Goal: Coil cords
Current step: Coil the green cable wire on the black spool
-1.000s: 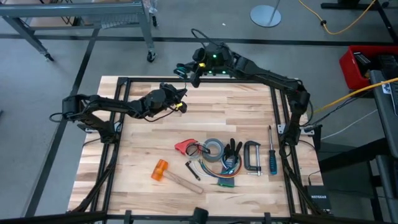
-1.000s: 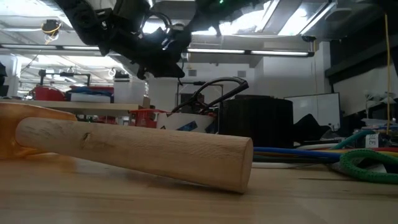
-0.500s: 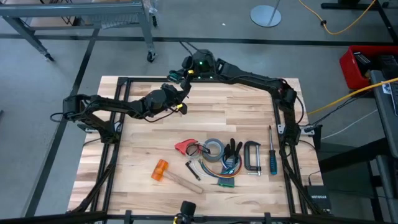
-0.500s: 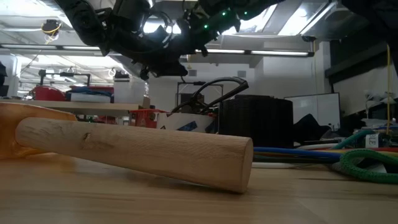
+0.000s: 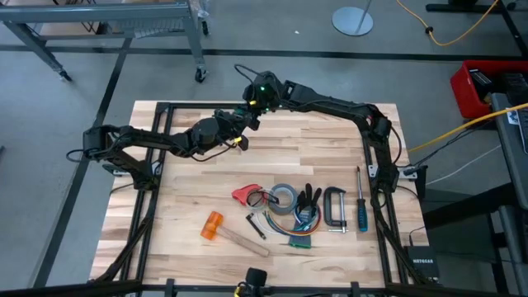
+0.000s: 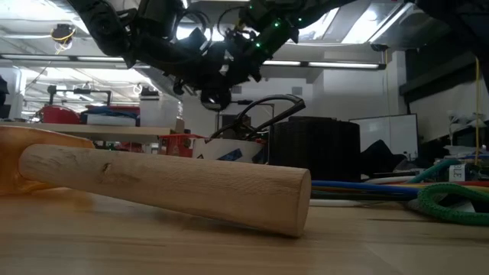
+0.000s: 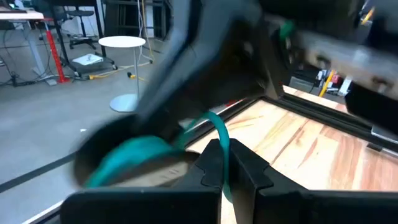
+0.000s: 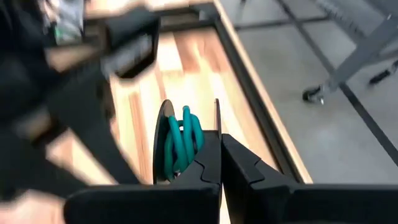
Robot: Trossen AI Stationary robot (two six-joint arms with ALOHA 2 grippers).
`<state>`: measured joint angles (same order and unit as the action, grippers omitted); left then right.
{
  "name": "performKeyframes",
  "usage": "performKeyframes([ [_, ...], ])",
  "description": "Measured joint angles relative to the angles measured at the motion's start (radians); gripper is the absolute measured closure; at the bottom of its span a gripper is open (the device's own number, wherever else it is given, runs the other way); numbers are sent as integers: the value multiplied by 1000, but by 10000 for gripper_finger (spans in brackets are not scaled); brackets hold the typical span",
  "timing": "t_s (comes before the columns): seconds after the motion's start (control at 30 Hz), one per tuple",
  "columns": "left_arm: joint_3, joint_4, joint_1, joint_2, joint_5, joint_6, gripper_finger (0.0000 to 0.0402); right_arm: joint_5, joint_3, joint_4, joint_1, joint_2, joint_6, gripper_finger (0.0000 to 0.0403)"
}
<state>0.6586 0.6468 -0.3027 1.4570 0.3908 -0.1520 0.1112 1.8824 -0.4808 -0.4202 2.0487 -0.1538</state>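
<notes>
Right gripper, clamped on the teal cord, has swung leftward to meet the left gripper, also pinching it, above the table's far edge; winding continues.

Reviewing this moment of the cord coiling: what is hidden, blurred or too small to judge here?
- Cord: teal loops show in both wrist views; in the high view it is too small to trace between the left gripper and right gripper.
- Cord's full length and end piece: the wrist views are motion-blurred and the other arm blocks them.
- Low view: the hammer handle fills the foreground, hiding the tabletop behind it.
- The coil's number of turns: unclear.
</notes>
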Motion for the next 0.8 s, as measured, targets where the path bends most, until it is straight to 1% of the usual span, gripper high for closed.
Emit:
performKeyframes([
  [0.27, 0, -15, 0, 0, 2, 3, 401, -13, 0, -181, -1, 0, -43, 402],
  [0.43, 0, -58, 0, 0, 1, 2, 401, -12, 0, -272, -6, -8, -50, 402],
  [0.6, 0, -84, 0, -1, 2, 4, 401, 11, 0, -313, -8, -43, -54, 402],
  [0.8, 2, -78, 0, -3, 4, 38, 401, 39, 0, -324, -8, -106, -56, 402],
])
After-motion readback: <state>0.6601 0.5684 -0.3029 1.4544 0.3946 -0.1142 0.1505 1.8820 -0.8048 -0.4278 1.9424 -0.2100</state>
